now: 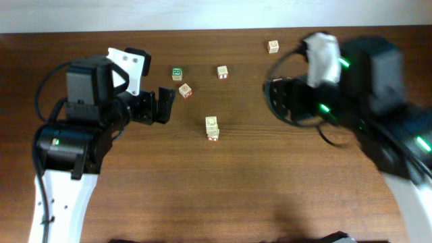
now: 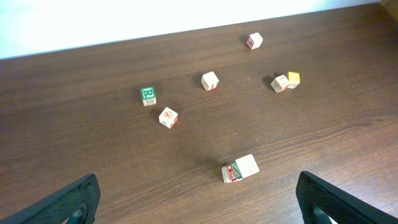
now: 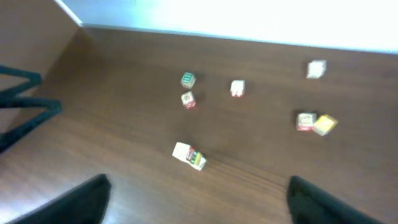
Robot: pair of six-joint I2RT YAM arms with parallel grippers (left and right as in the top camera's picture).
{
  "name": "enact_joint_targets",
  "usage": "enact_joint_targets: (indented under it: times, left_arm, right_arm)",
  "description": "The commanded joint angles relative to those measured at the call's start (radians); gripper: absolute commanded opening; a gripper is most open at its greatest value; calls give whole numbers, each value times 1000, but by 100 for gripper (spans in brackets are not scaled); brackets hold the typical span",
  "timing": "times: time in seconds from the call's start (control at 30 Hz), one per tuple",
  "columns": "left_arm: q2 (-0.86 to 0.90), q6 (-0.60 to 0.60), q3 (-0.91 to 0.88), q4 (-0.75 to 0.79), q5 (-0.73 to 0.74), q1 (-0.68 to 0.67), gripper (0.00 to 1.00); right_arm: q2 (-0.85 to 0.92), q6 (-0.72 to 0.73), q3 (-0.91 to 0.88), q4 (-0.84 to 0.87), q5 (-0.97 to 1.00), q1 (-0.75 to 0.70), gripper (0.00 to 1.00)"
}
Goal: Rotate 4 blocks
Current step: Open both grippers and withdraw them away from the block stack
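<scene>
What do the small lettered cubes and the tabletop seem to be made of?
Cubes: probably pale wood, matt, with printed coloured faces; light raw-looking sides show. Tabletop: dark brown wood or wood-look laminate, slight sheen; streaky grain visible, which one I cannot tell.

We saw a yellow-faced cube (image 2: 293, 78) resting on the dark wooden surface (image 2: 93, 143), with a pale wall (image 2: 124, 18) beyond its far edge.
</scene>
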Motion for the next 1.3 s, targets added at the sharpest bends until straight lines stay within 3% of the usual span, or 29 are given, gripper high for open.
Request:
enact_joint_targets:
  times: [0.0, 0.4, 0.57, 0.73, 0.97, 1.27]
  left_arm:
    - [-30, 33, 9, 0, -8, 3, 99]
    - [-30, 33, 8, 0, -8, 3, 99]
    - [-30, 33, 8, 0, -8, 3, 99]
    - [-30, 33, 8, 0, -8, 3, 99]
    - [-30, 33, 8, 0, -8, 3, 99]
    - [-30, 33, 8, 0, -8, 3, 99]
  right_arm:
    - [-144, -11, 23, -41, 76, -1, 98]
    - [-376, -14, 23, -67, 82, -1, 98]
    - [-384, -41, 12, -130, 201, -1, 98]
    - [-399, -41, -107, -74, 308, -22, 98]
    - [-550, -171, -542, 341, 146, -180, 98]
    - [-898, -100, -1279, 978, -32, -334, 98]
